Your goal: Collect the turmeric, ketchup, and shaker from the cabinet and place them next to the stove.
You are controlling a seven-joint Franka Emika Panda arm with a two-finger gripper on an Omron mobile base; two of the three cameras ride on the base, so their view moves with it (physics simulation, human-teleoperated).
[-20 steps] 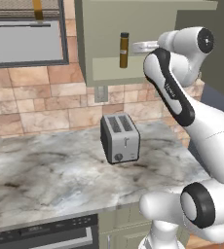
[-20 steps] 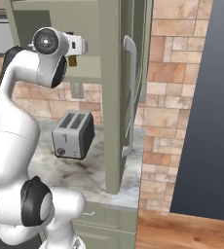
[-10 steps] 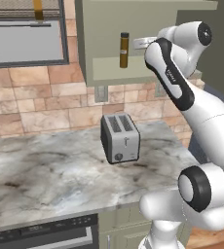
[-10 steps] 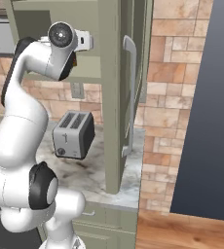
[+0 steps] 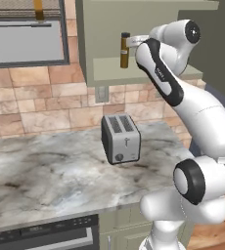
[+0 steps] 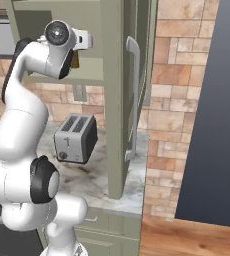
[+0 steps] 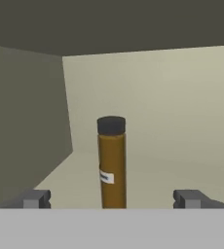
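Gripper (image 7: pixel 112 198) spread wide, holding nothing, lined up on the turmeric (image 7: pixel 112 163) upright in the cabinet (image 5: pixel 148 73). Risk: off-centre approach, one finger (image 7: pixel 33 198) tips the tall jar.

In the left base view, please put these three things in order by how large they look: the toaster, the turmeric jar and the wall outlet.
1. The toaster, clearly the largest.
2. The turmeric jar, slim but tall.
3. The wall outlet, a little smaller than the jar; the toaster is also nearer the camera.

I work in a kitchen. A toaster (image 5: pixel 120 138) sits on a marble counter (image 5: pixel 46 171). At twelve o'clock, brick backsplash (image 5: pixel 31 102) under a sage wall cabinet (image 5: pixel 148 14).
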